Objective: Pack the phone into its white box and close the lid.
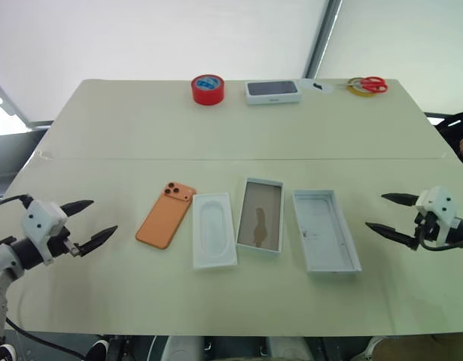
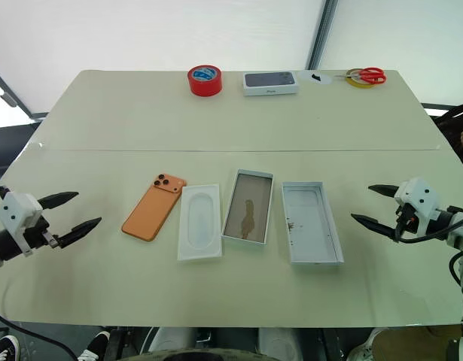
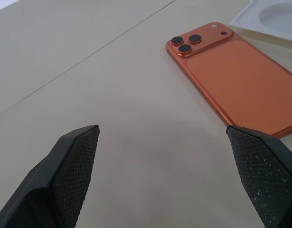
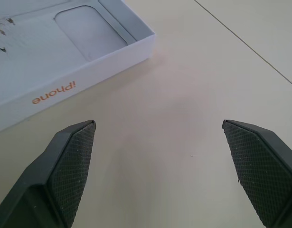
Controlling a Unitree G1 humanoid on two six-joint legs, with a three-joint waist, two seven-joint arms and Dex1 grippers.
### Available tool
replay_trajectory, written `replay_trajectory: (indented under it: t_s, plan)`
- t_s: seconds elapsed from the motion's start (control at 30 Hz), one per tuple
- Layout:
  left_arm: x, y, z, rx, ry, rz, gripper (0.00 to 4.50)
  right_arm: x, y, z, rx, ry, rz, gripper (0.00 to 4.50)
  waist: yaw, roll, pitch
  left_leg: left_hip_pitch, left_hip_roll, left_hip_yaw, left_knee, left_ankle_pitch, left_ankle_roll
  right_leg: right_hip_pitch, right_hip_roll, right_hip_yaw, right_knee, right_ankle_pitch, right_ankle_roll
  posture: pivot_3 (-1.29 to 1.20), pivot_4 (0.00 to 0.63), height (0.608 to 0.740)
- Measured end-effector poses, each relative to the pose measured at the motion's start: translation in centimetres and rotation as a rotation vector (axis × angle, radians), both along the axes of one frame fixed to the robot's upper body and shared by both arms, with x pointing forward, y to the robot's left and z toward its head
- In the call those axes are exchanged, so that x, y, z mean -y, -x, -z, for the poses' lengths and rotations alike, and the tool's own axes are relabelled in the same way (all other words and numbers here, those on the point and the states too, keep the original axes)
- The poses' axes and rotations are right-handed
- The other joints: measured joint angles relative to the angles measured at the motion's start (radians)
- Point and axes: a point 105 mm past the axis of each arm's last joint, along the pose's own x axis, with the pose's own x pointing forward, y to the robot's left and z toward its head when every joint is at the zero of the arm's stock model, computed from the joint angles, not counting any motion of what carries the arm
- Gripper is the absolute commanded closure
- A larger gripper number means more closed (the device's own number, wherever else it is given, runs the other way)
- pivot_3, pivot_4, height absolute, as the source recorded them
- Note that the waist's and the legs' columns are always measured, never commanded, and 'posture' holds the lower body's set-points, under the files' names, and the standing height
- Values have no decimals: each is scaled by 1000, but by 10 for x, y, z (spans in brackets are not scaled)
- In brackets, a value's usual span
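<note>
- Across the middle of the left eye view, four items lie in a row on the table [image 1: 126,120], close together: the phone [image 1: 165,214] face down at left of centre, then a white insert [image 1: 214,230], the box [image 1: 260,215] with its brown floor bare, and the lid [image 1: 325,229] upside down at right of centre. Nothing is packed yet, so I judge the task not begun: phone into box and lid on top both remain. The left gripper [image 1: 92,222] hangs at the left edge, fingers spread and empty, pointing toward the phone but well apart from it. The right gripper [image 1: 388,214] mirrors it at the right edge, fingers spread, empty, near the lid.
- Along the top of that view sit a red tape roll [image 1: 208,89], a small dark-topped box [image 1: 272,91] and scissors [image 1: 369,85].
- Upper right in the left wrist view lies the phone, lens cluster toward the top, with the wide-apart fingertips [image 3: 77,164] at the bottom.
- Upper left in the right wrist view is the lid's corner, fingertips [image 4: 74,161] wide apart over bare table.
</note>
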Motion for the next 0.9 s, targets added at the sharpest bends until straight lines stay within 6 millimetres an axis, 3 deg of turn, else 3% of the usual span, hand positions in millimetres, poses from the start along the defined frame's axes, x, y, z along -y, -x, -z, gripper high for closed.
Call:
replay_trajectory:
  t_s: [0.23, 0.4, 0.63, 0.9]
  plan:
    - [10, -8, -11, 39, 45, 0, 0, -7, 3, -9, -23, -60, -34, 42, 1, 0, 0, 0, 0, -1, 0, 0, 0, 0, 0, 0, 0, 0, 0, 0, 150, 730]
    - [46, -8, -15, -5, 124, 35, 0, -21, -3, -21, 21, -42, -75, 42, 0, 0, 0, 0, 0, -1, 1, 0, 0, 1, 0, 0, 0, 0, 0, 0, 150, 730]
    - [116, 8, 9, -370, 301, 142, 0, -70, -10, -33, 52, -32, -242, 42, 6, 0, 0, 0, 0, -4, 3, 0, 0, 3, 1, -2, 0, 0, 0, 0, 150, 730]
    - [146, 3, 11, -672, 449, 95, 0, -103, -7, -38, 52, -55, -361, 42, 5, 0, 0, 0, 0, -8, 8, 0, -1, 6, 1, -5, 0, 0, 0, 0, 150, 730]
